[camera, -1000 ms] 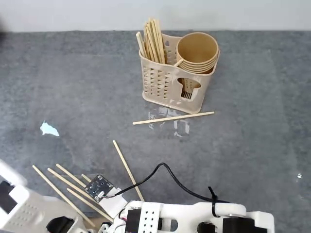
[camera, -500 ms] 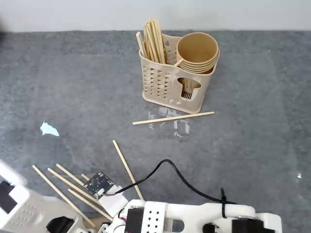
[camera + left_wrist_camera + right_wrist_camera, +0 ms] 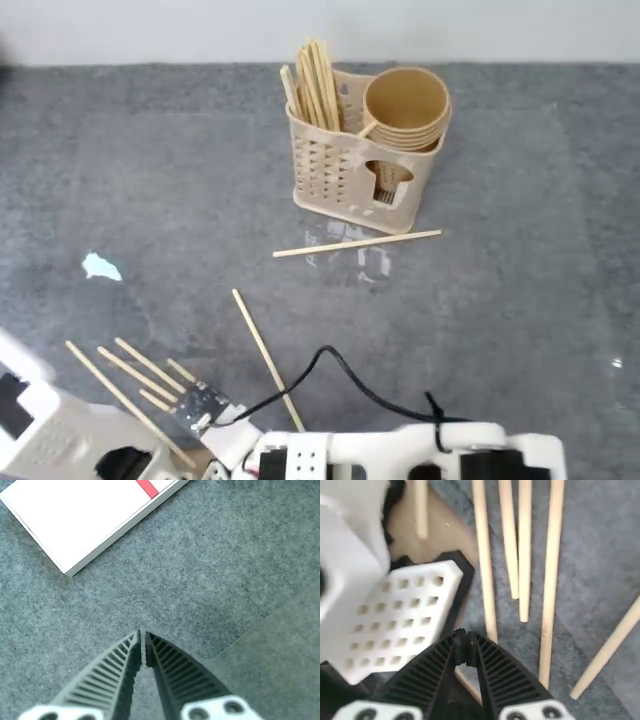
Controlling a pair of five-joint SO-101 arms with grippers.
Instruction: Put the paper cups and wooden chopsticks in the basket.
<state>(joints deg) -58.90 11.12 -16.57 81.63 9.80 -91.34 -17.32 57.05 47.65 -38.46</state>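
basket (image 3: 350, 185) stands upright near the middle of the far edge of the tabletop (image 3: 520, 300). paper cups (image 3: 405, 100) are nested as one stack in its right compartment. every cup I can see is in that stack, so I judge the cup part done. a bundle of chopsticks (image 3: 315, 75) stands in the left compartment, tips poking above the rim

chopstick part looks roughly half done. left out on the tabletop:
- one stick (image 3: 357, 243) lying flat just in front of the basket, apart from its wall
- a slanted stick (image 3: 262, 350) further toward the near edge, about mid-width
- a fan of sticks (image 3: 125, 370) by the near-left corner, at least four; some are partly hidden at the near edge, so exact count unclear

right gripper (image 3: 466, 644) hangs low over that fan, fingers closed tip to tip with nothing between them. one stick runs beneath the fingers, can't tell if it touches. left gripper (image 3: 144, 647) is over bare tabletop near a white board (image 3: 85, 515), fingers also pressed together, empty

my read: six or so sticks to go, nothing in hand on either arm. the fan is the closest pick for the right arm, and its fingers need to open first
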